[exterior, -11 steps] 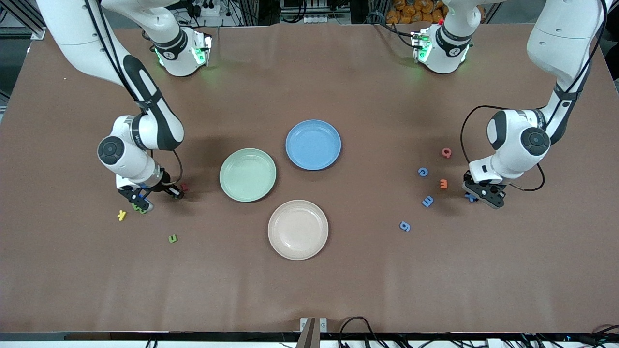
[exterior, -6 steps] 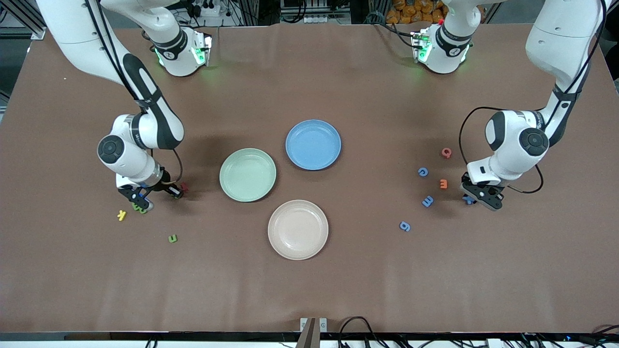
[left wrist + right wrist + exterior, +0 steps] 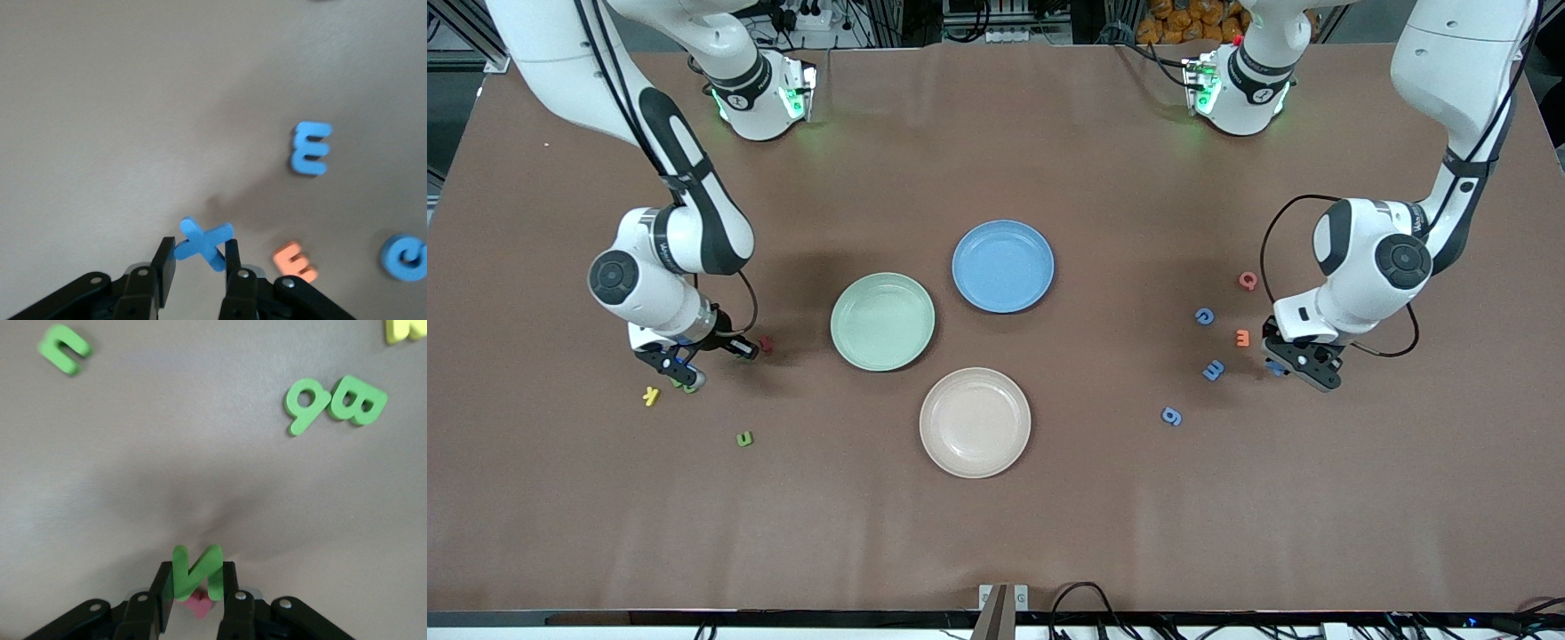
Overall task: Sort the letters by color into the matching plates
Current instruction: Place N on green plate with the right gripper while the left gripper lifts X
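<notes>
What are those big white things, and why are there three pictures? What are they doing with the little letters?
Those are two robot arms at a brown table. The big picture looks down from across the table. The other two come from cameras on each arm's wrist. Three plates sit mid-table: a green plate, a blue plate and a beige plate. Foam letters lie at both ends. The left gripper pinches a blue X. The right gripper pinches a green N. Each letter should go on the plate matching its color.
</notes>
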Controlling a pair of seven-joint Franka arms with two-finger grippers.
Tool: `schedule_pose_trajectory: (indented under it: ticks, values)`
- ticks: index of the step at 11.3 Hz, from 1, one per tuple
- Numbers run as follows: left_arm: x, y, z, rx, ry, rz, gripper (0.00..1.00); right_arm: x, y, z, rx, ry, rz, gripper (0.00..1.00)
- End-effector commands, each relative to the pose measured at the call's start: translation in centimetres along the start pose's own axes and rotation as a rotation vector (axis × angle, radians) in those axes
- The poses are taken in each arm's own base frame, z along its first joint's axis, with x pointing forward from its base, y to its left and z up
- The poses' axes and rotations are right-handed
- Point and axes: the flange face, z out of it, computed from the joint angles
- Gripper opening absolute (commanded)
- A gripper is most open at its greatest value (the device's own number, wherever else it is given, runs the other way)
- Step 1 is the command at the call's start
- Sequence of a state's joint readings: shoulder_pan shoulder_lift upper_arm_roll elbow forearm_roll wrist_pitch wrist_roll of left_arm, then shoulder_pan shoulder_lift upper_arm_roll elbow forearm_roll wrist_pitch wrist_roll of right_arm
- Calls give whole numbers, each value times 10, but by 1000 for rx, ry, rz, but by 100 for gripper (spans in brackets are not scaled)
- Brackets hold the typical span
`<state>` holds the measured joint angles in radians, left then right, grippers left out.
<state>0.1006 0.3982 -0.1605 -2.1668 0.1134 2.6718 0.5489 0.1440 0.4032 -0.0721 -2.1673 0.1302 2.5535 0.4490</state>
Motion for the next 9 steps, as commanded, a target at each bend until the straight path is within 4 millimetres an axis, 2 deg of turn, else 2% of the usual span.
schedule_pose_trajectory:
  ticks: [1,4,7,9]
  values:
    - [16,26,-12,-31,4,-61,6,4,-17,-39,15,-21,-27,21]
    - [29,47,-14,-49,7,-105,4,-12,-47,-42,24,-18,-41,21]
    - [46,72,-19,-77,-6,-154,2,-37,-86,-43,26,-16,-7,21]
    - [61,101,-20,-86,-10,-193,0,-57,-115,-42,27,-15,14,21]
